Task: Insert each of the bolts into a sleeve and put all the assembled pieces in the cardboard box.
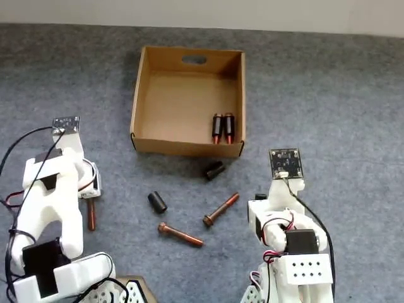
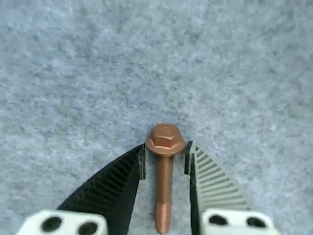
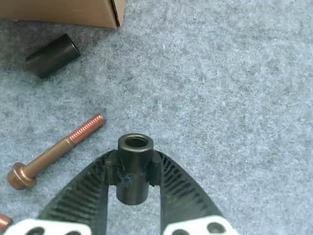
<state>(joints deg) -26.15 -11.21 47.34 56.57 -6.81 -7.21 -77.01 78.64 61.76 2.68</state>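
Note:
A copper bolt (image 2: 165, 166) lies lengthwise between the fingers of my left gripper (image 2: 165, 149), which is part open around it just over the carpet. In the high view this bolt (image 1: 91, 213) pokes out beside the left arm. My right gripper (image 3: 133, 159) is shut on a black sleeve (image 3: 132, 169), bore facing away from the wrist. Two loose bolts (image 1: 221, 209) (image 1: 180, 234) and two loose sleeves (image 1: 157, 202) (image 1: 214, 170) lie between the arms. The cardboard box (image 1: 186, 147) holds two assembled pieces (image 1: 222, 128) in its near right corner.
Grey carpet covers the table. One loose bolt (image 3: 54, 152) and a sleeve (image 3: 53, 55) lie close to the right gripper, near the box corner (image 3: 115, 17). Open carpet lies to the right of the box and the right arm.

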